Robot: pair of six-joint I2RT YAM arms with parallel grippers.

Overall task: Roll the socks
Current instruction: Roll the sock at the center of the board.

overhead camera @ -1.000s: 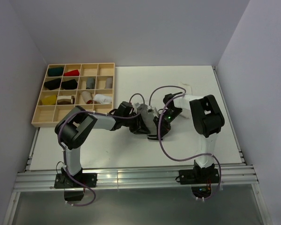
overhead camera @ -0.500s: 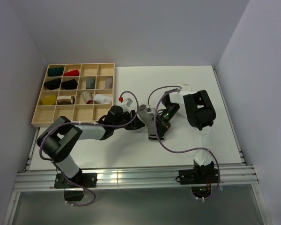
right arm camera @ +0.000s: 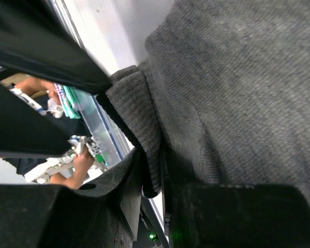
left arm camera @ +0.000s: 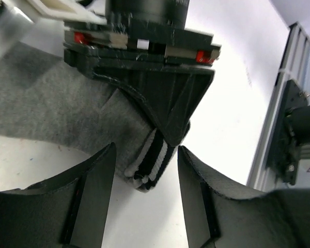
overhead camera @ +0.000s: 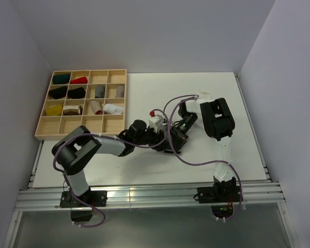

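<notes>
The left arm [overhead camera: 101, 144] lies low with its elbow bent and its forearm stretched right across the counter [overhead camera: 144, 93]. The right arm [overhead camera: 217, 121] folds over and reaches down-left to meet it. The left tool [left arm camera: 144, 178] is released, its fingers [left arm camera: 93, 196] apart on either side of the grey sock's [left arm camera: 46, 108] striped cuff. The right tool [right arm camera: 152, 178] is clenched on a fold of that sock, which lies mid-counter between the two tools.

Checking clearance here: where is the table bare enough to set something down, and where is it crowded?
Bare: the far strip of the table between the wooden tray and the right arm; the right side beyond that arm; the near strip between it and the left arm. Crowded: the centre, where the left tool and right tool meet over the grey sock.
</notes>
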